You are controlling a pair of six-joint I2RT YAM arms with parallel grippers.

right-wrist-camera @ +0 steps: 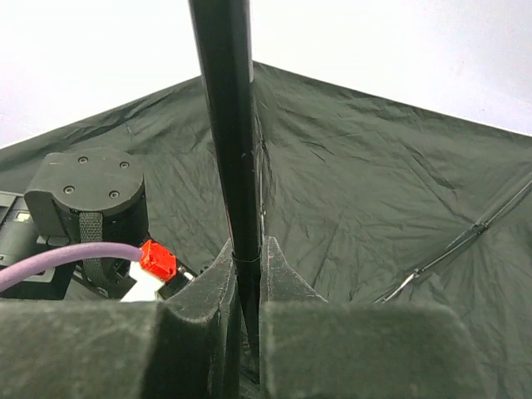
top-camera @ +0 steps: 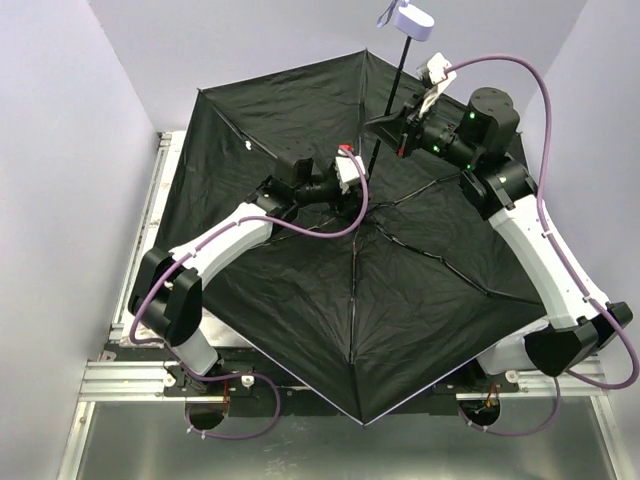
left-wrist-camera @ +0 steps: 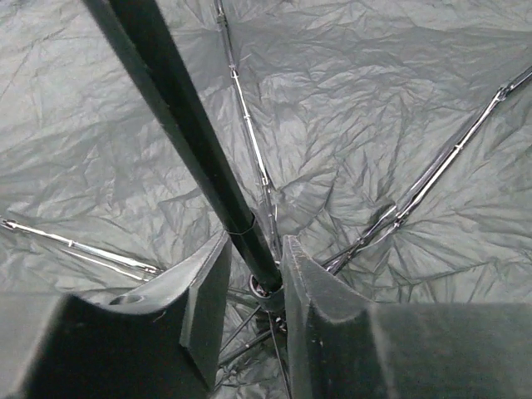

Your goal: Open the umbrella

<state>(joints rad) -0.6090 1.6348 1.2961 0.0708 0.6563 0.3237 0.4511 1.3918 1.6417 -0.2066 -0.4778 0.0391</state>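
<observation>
The canopy of the umbrella [top-camera: 300, 300] is spreading over almost the whole table [top-camera: 300, 450], lying inverted with its black lining facing up. Its far edge is reaching close to the back wall [top-camera: 250, 40], its left corner is hanging over the side rail [top-camera: 150, 200], and its near tip is pointing past the front rail between the two arm bases. Only a bare strip of table is showing at the near edge, so little free room is lying around the rim.

Both arms are reaching in over the lining, and purple cables [top-camera: 520, 75] are looping above the fabric beside them.

The thin black shaft [top-camera: 390, 95] is rising from the canopy's centre and leaning toward the back wall, carrying the small lavender handle [top-camera: 411, 18] at its top. Thin metal ribs [left-wrist-camera: 249, 125] are radiating across the wrinkled fabric.

The right gripper [top-camera: 398, 128] is clamping the shaft partway up, its pads pressing it from both sides in the right wrist view [right-wrist-camera: 248, 258]. The left gripper [top-camera: 360, 178] is sitting lower, near the hub; its fingers [left-wrist-camera: 208, 299] are flanking the shaft closely [left-wrist-camera: 256, 274], but whether they are pinching it I cannot tell
</observation>
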